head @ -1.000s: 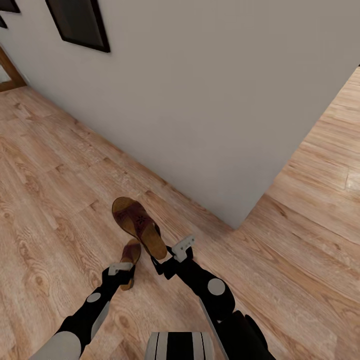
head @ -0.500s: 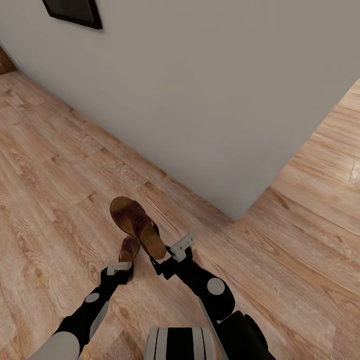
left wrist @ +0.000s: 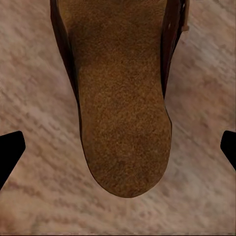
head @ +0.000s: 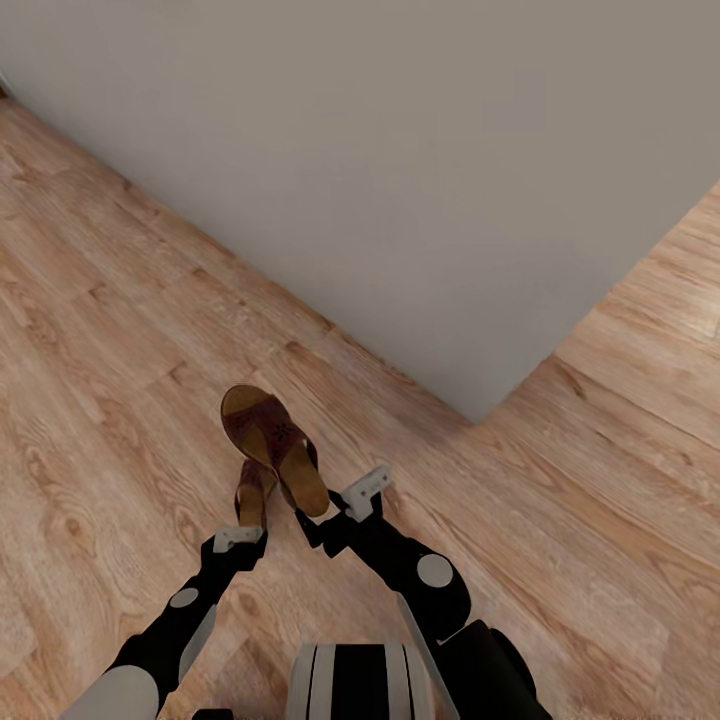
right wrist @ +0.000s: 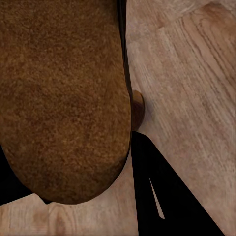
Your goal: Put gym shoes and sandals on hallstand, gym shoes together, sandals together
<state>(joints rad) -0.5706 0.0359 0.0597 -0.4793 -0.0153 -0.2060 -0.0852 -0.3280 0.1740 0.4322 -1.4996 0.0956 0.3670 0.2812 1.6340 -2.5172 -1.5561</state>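
Note:
Two brown sandals show; the gym shoes and the hallstand are out of view. My right gripper [head: 318, 520] is shut on the heel of one sandal [head: 272, 445], holding it tilted above the corridor floor [head: 110, 400]. Its tan footbed [right wrist: 64, 98] sits close between the dark fingers [right wrist: 157, 196] of that gripper [right wrist: 83, 196]. The other sandal [head: 250, 495] lies low on the floor just ahead of my left gripper [head: 243, 528]. In the left wrist view its heel end [left wrist: 123, 123] lies between the wide-apart fingertips [left wrist: 10, 150] of the open gripper [left wrist: 118, 147], touching neither.
A plain grey wall [head: 400, 150] runs diagonally across the back and ends in a corner [head: 472, 420] ahead to the right. Wood-plank floor continues past that corner at the right [head: 640, 400] and stretches to the left.
The whole view has shifted and the dark wall pictures have left it. The right gripper still holds its sandal. The lower sandal now sits slightly farther ahead of the left gripper.

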